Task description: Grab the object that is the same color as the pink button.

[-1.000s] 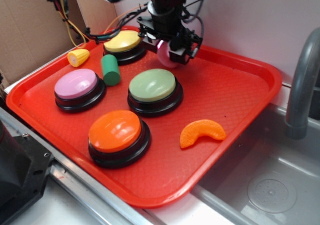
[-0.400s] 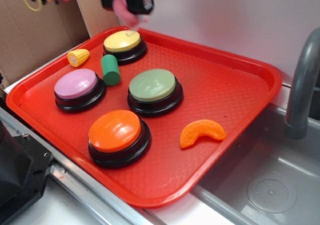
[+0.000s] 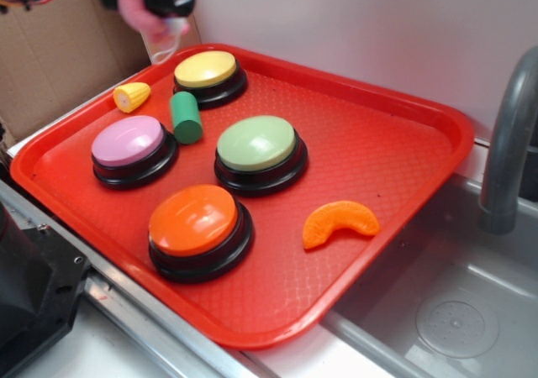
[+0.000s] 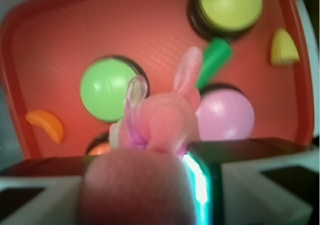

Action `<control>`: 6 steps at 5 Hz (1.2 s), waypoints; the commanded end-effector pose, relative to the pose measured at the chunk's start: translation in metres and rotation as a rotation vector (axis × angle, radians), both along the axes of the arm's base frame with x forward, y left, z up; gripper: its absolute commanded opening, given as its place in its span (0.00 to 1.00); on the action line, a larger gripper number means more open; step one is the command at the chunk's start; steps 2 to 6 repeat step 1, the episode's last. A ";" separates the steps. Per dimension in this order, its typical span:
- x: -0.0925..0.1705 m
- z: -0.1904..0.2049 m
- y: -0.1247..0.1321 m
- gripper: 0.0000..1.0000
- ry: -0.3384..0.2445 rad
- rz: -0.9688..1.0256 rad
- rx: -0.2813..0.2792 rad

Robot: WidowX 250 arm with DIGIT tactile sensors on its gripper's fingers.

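The pink toy figure point(image 3: 137, 13) hangs high above the tray's far left corner, and my gripper point(image 3: 150, 0) is shut on it. The wrist view shows the pink figure point(image 4: 162, 120) close up between the jaws of the gripper point(image 4: 150, 157), its two ear-like ends sticking out. The pink button point(image 3: 128, 140), with a black base, sits on the left of the red tray point(image 3: 378, 143), well below and in front of the gripper. From the wrist, the pink button point(image 4: 226, 112) lies just behind the toy.
On the tray are a yellow button point(image 3: 206, 70), a light green button point(image 3: 256, 143), an orange button point(image 3: 193, 218), a green cylinder point(image 3: 186, 116), a yellow corn piece point(image 3: 131, 96) and an orange slice point(image 3: 339, 222). A grey faucet point(image 3: 508, 143) and sink are on the right.
The gripper has lifted the pink figure off the tray near the yellow button and carried it up and to the left. Nothing on the tray has moved.
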State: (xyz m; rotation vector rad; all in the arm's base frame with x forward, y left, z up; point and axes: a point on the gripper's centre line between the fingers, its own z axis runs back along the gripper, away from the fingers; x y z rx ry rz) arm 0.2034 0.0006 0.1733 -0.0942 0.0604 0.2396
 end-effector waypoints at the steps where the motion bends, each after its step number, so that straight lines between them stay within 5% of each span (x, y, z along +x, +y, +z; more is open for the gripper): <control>1: 0.000 0.004 0.007 0.00 -0.029 0.106 0.069; 6: 0.000 0.004 0.007 0.00 -0.029 0.106 0.069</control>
